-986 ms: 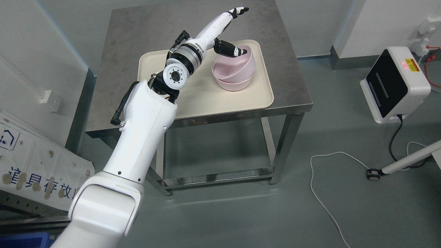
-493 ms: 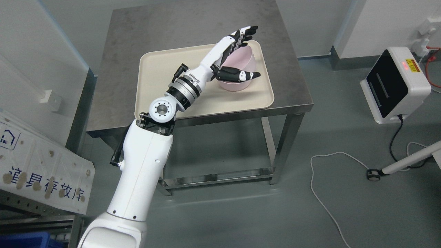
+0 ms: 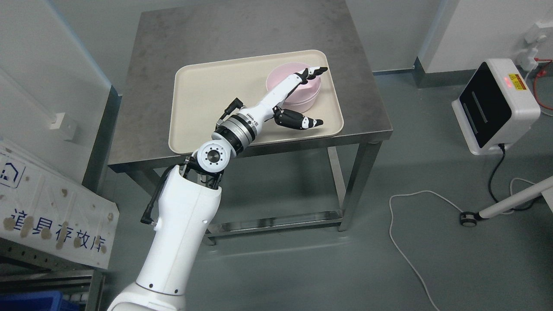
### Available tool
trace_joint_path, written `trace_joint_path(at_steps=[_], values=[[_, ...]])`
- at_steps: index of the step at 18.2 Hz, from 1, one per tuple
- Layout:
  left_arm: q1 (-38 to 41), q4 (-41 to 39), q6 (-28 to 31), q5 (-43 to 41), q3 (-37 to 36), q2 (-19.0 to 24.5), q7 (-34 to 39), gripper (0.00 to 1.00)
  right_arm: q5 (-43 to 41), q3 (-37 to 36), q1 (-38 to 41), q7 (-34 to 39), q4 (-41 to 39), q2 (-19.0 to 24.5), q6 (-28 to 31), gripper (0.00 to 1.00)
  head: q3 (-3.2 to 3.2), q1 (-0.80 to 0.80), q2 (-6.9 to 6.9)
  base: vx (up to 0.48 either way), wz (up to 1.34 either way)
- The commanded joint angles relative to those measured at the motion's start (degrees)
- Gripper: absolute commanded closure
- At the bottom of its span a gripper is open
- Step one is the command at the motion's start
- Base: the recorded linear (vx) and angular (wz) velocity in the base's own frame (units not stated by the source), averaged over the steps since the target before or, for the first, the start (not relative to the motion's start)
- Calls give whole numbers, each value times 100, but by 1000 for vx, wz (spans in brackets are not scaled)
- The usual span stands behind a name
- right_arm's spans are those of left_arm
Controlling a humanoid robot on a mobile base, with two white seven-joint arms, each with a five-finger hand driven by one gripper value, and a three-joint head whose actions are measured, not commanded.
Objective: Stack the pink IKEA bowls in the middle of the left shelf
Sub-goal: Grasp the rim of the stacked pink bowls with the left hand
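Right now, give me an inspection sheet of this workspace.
Surface: grey metal table, holding a beige tray.
Job's things: pink bowls nested upright at the tray's far right.
Clutter: nothing seen on the table beyond the tray.
Hands: left hand open, fingers over the bowls, thumb beside them, holding nothing; right not in view.
Cables: white cable on the floor; black cable from the white device.
Surroundings: signboard leaning at left; blue bin at bottom left.
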Motion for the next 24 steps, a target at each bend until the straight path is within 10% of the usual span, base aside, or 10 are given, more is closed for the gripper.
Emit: trace_joint_path(at_steps=[1, 12, 18, 24], values=[[-225, -230, 29, -783, 134, 204, -1, 14, 44, -62, 0, 1, 1, -100, 4, 0, 0, 0, 0, 0, 0], [-497, 173, -15, -2287, -86, 240, -774, 38, 44, -62, 0, 1, 1, -100, 4, 0, 0, 0, 0, 0, 0], [-533, 296, -698, -2367, 1, 222, -774, 84, 44, -62, 0, 1, 1, -100, 4, 0, 0, 0, 0, 0, 0], [-550, 324, -1201, -2306, 624, 143, -800, 100, 44, -62, 0, 1, 1, -100, 4, 0, 0, 0, 0, 0, 0]])
